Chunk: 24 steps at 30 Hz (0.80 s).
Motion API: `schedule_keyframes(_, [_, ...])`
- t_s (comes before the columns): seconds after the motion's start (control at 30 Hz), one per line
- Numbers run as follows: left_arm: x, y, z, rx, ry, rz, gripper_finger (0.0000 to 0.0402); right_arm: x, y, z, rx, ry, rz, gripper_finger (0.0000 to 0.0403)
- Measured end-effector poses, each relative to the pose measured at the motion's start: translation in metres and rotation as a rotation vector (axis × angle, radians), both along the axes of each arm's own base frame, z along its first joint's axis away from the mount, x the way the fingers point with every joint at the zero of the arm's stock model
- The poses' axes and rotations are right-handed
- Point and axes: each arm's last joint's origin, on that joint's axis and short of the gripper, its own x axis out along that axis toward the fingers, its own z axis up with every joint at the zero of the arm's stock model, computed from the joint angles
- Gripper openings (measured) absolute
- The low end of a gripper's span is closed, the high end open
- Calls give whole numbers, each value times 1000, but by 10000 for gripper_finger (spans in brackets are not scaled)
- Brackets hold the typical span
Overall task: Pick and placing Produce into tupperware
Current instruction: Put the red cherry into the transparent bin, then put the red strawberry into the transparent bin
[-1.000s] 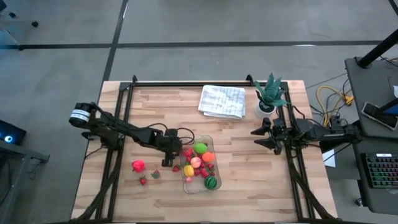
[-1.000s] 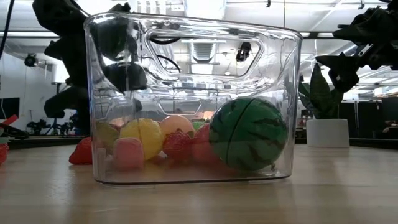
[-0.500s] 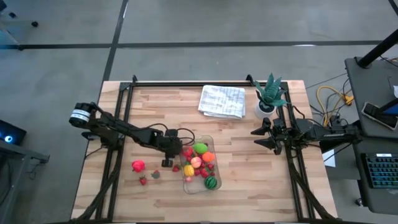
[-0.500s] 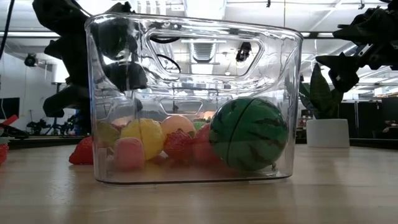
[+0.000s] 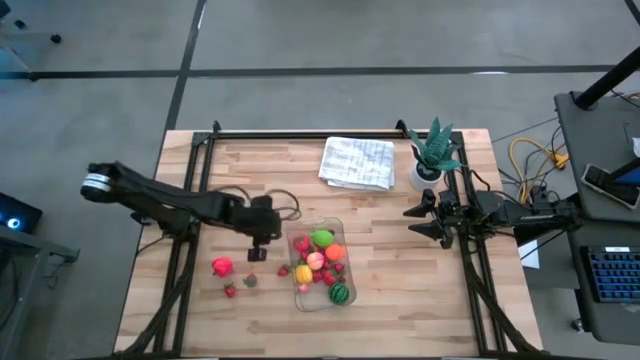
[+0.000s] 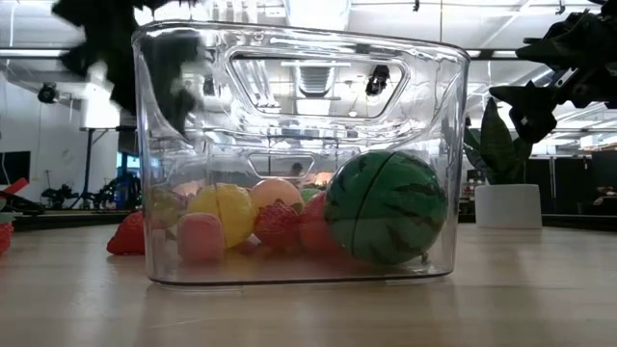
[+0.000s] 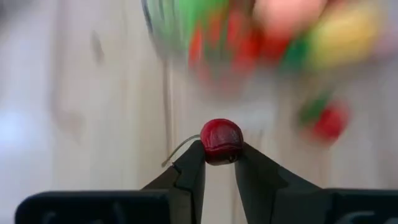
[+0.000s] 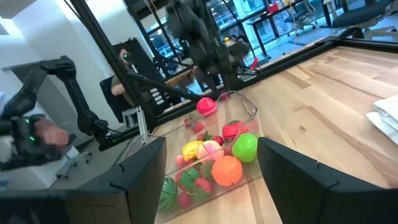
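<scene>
Gripping a small red cherry (image 7: 221,140) between closed jaws, the left gripper (image 5: 262,228) hangs just beside the tupperware (image 5: 297,299), which lies ahead of its tips. Right gripper (image 5: 413,222) waits open, farther off.

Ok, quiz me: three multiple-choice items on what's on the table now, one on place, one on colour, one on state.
1. Where is the folded cloth? A beside the potted plant; B inside the tub; C under the left arm.
2. The striped ball in the tub is: A blue; B dark green; C white.
3. The left pincer is: A wide open; B out of sight; C shut on a small red fruit.

Answers: 1 A, the high view shows them side by side. 2 B, seen through the wall. 3 C, wrist view shows the grip.
</scene>
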Motion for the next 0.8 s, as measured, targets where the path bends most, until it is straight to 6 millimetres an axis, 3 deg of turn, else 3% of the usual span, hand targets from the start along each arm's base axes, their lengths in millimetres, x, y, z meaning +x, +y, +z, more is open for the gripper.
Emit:
schedule_keyframes(0.1, [2,-3,36,-14,-211,-49,58,0,0,0,0,0,0,242])
schedule_keyframes(0.2, [10,-8,55,-6,-333,-153,58,0,0,0,0,0,0,242])
schedule_keyframes(0.4, [54,-26,42,-164,-237,-227,63,0,0,0,0,0,0,242])
schedule_keyframes(0.57, [86,-35,48,-220,-237,-178,101,0,0,0,0,2,0,242])
schedule_keyframes(0.8, [80,-35,54,-268,-178,-105,193,0,0,0,0,6,0,242])
